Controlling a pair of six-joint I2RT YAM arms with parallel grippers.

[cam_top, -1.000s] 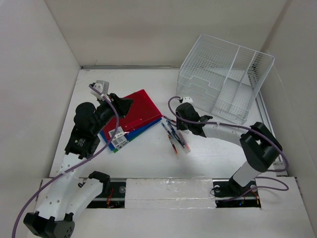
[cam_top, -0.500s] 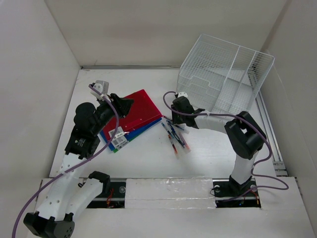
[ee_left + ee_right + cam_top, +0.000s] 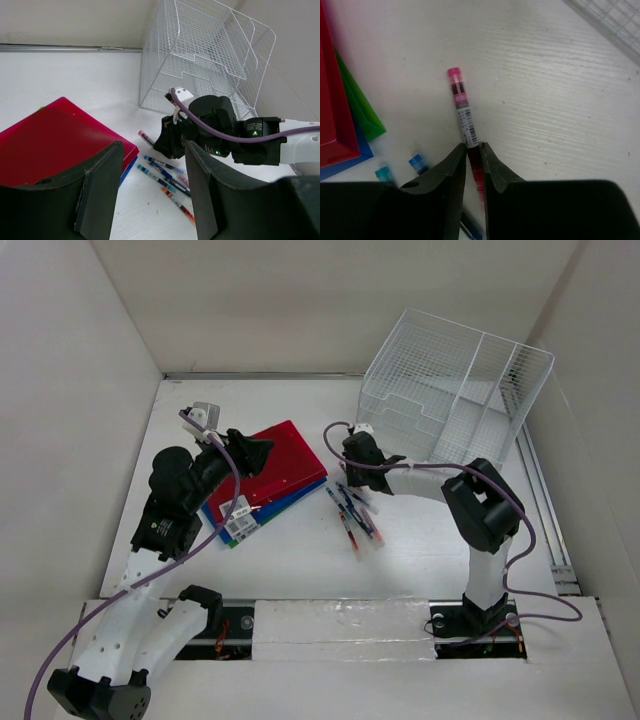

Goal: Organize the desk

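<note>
The white desk [image 3: 290, 555] holds a stack of folders, red [image 3: 287, 462] over blue and green, and several loose pens [image 3: 357, 518]. My right gripper [image 3: 352, 462] is low on the desk just right of the folders. In the right wrist view it [image 3: 473, 146] is shut on a pink-capped red pen [image 3: 461, 104] that lies flat, its cap pointing away. My left gripper [image 3: 260, 450] hovers open and empty over the red folder [image 3: 55, 140]. The left wrist view shows the pens [image 3: 167, 176] and the right gripper's black body [image 3: 172, 140].
A white wire-mesh organizer rack [image 3: 450, 400] stands at the back right, close behind the right arm; it also shows in the left wrist view [image 3: 200, 55]. A small barcode-labelled item [image 3: 238, 518] lies on the folders' near corner. White panels wall both sides.
My right gripper has moved left and down onto the pen pile, its elbow folding in. The left arm has barely moved.
</note>
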